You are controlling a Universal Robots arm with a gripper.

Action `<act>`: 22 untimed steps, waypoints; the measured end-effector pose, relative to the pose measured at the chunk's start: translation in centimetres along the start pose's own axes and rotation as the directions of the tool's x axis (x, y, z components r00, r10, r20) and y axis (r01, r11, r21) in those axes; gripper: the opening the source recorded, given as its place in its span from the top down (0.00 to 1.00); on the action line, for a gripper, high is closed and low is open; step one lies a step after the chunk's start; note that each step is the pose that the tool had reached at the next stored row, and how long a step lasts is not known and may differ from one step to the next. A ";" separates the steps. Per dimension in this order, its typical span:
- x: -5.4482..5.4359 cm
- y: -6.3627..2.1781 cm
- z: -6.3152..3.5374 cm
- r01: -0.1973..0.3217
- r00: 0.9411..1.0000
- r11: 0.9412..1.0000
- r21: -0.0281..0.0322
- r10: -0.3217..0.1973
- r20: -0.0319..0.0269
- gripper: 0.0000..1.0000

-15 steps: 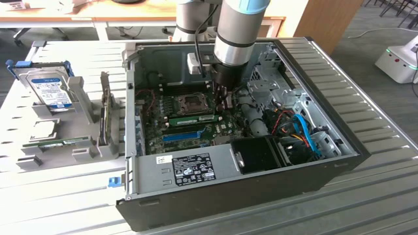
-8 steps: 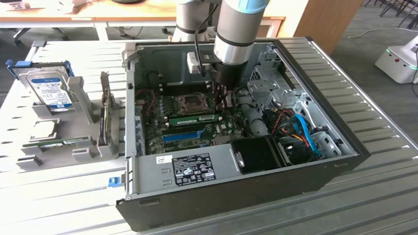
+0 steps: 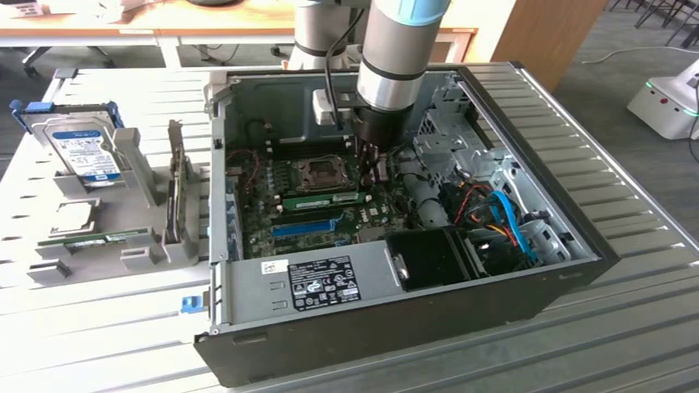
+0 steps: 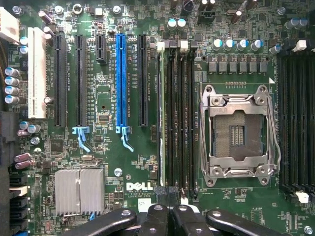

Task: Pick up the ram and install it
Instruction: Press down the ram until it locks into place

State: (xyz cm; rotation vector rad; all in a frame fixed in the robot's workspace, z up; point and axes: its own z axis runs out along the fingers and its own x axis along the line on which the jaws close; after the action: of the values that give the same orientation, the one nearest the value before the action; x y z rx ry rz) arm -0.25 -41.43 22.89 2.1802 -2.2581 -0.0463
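The ram [image 3: 326, 199] is a thin green stick standing on edge in a memory slot beside the CPU socket, inside the open computer case [image 3: 361, 323]. In the wrist view the ram [image 4: 160, 118] appears edge-on as a narrow pale-green line in the slot nearest the PCI slots, with empty black slots next to it. My gripper [image 3: 372, 173] hangs on the arm just above the motherboard by those slots. The black fingers [image 4: 156, 221] are shut against each other with nothing between them, over the near end of the memory slots; my gripper [image 4: 169, 210] is pressing on the near end of the ram.
A look-alike green stick [image 3: 110, 239] lies in the grey rack at the exterior view's left, near a hard drive [image 3: 85, 151]. The CPU socket [image 4: 238, 130], blue PCI slot [image 4: 121, 78] and silver heatsink [image 4: 78, 191] surround the slots. Cables [image 3: 502, 217] and a black fan shroud [image 3: 437, 258] crowd the case's right.
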 end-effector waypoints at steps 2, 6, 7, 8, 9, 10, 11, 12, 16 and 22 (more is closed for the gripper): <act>0.0 0.00 0.10 0.000 1.000 1.000 0.000 0.000 0.001 0.89; 0.0 0.00 0.17 0.000 1.000 1.000 0.000 0.000 0.000 0.89; 0.0 0.00 0.17 0.000 1.000 1.000 0.000 0.000 0.000 0.89; 0.0 0.00 0.17 0.000 1.000 1.000 0.000 0.000 0.000 0.89; 0.0 -0.01 0.21 0.000 1.000 1.000 0.000 0.000 0.000 0.89; 0.0 -0.01 0.28 0.000 1.000 1.000 0.000 0.000 0.001 0.89; 0.0 -0.01 0.34 0.000 1.000 1.000 0.000 0.000 0.000 0.89; 0.0 -0.01 0.36 0.000 1.000 1.000 0.000 0.000 0.000 0.89; 0.0 -0.01 0.36 0.000 1.000 1.000 0.000 0.000 0.000 0.89; 0.0 -0.01 0.47 0.000 1.000 1.000 0.000 0.000 0.000 0.89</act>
State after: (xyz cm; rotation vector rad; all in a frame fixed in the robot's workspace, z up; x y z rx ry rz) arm -0.26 -41.45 22.42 2.1802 -2.2582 -0.0461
